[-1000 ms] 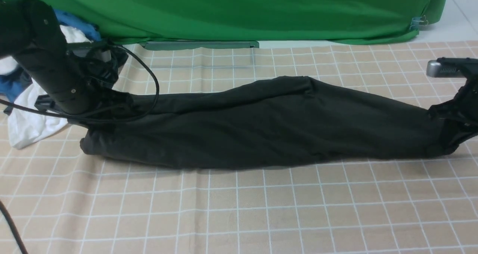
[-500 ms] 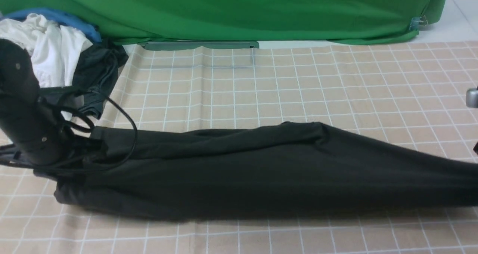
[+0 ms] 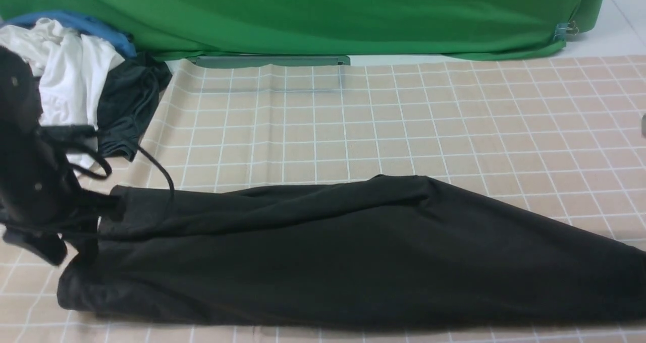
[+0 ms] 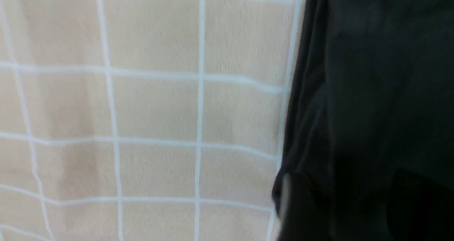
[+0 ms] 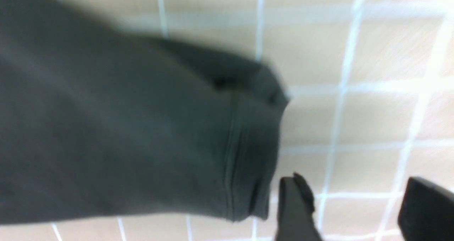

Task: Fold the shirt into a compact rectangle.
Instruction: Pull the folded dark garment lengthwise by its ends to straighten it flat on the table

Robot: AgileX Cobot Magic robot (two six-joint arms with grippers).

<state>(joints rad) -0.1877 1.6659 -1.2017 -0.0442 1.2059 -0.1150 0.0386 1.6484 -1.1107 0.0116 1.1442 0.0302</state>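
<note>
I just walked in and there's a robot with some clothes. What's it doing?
A robot with two arms is folding a black shirt. The shirt lies in a long, narrow strip across the checked tablecloth. The right gripper is open beside one end of the shirt, holding nothing. The left arm is at the other end, and its gripper is opening. It isn't a neat rectangle yet.

Shirt end beyond right edge
</note>
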